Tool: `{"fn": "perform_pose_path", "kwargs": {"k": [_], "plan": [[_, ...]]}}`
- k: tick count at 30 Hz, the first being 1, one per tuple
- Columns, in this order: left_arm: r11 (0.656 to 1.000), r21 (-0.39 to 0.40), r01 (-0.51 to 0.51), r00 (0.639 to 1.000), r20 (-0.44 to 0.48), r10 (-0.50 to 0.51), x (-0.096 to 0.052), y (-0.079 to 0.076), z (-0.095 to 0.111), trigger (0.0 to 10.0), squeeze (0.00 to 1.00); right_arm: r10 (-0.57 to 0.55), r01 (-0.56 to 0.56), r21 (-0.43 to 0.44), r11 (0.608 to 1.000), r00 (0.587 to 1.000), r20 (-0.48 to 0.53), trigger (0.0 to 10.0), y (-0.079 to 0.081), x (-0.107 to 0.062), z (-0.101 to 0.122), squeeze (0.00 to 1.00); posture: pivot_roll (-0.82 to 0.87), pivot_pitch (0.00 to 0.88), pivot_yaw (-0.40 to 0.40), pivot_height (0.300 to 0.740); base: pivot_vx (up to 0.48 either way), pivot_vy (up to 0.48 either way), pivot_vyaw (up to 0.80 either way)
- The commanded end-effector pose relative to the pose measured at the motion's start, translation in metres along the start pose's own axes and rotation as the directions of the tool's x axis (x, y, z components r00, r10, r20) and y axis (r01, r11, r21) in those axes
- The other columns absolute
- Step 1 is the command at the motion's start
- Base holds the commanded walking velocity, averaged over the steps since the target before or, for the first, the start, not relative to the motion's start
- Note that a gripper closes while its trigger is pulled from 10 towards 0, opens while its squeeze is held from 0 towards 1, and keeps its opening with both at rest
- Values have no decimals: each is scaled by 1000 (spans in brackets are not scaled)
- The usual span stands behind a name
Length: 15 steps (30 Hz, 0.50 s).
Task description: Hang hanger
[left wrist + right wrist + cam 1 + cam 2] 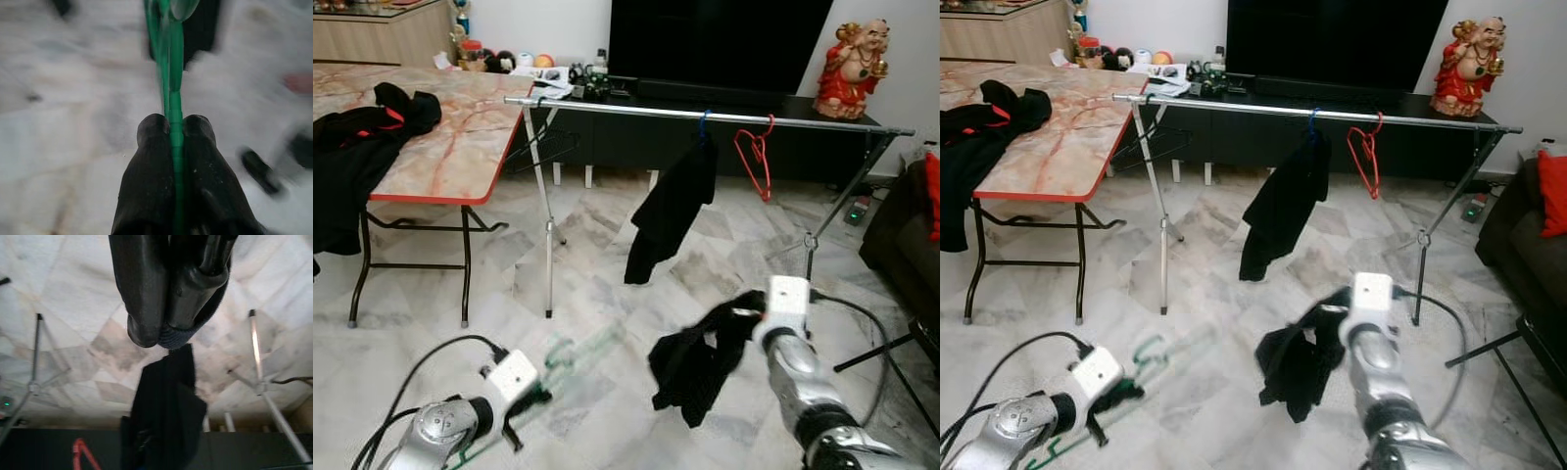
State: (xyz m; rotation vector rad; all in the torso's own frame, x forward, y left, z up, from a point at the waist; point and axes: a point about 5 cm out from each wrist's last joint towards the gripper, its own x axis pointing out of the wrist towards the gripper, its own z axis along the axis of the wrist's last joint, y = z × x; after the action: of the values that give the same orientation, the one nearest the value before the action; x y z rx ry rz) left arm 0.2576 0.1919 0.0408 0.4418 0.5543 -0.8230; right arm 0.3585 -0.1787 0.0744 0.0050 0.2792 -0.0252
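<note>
Nearest, at 7 o'clock: left gripper (175, 128) clamped on the green hanger (170, 73), low over the floor, blurred. At 5 o'clock: right gripper (159, 335) pinched shut on a black garment (695, 364). Farther, at 12 o'clock: the rail (705, 115) carries one hung black garment (668, 211) and a red hanger (756, 157). Judgement: garment not yet on the hanger; hanging remains.
</note>
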Motion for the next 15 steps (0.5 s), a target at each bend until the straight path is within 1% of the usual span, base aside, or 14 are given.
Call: {"fn": "perform_pose_path", "kwargs": {"k": [1,6,7,12,15], "plan": [[991,0,135,991,5,-135,1,-14,10,10000,0,27,-27,-15,1000,999,18,10000,12,4,11,0,157,0,-117,740,0,0,0],[975,-33,222,974,49,-220,2,-26,27,10000,0,82,-82,-17,996,996,14,10000,36,6,14,0,163,0,-127,740,0,0,0],[974,-32,225,972,71,-222,2,-27,32,10000,0,96,-96,-16,995,995,17,10000,41,6,15,0,163,0,-129,740,0,0,0],[971,-50,234,963,152,-225,5,-32,49,10000,0,143,-142,-12,990,989,34,10000,55,6,19,0,165,0,-133,740,0,0,0],[974,-54,218,965,162,-207,7,-34,54,10000,0,159,-159,-17,987,987,33,10000,60,5,18,0,166,0,-136,740,0,0,0]]}}
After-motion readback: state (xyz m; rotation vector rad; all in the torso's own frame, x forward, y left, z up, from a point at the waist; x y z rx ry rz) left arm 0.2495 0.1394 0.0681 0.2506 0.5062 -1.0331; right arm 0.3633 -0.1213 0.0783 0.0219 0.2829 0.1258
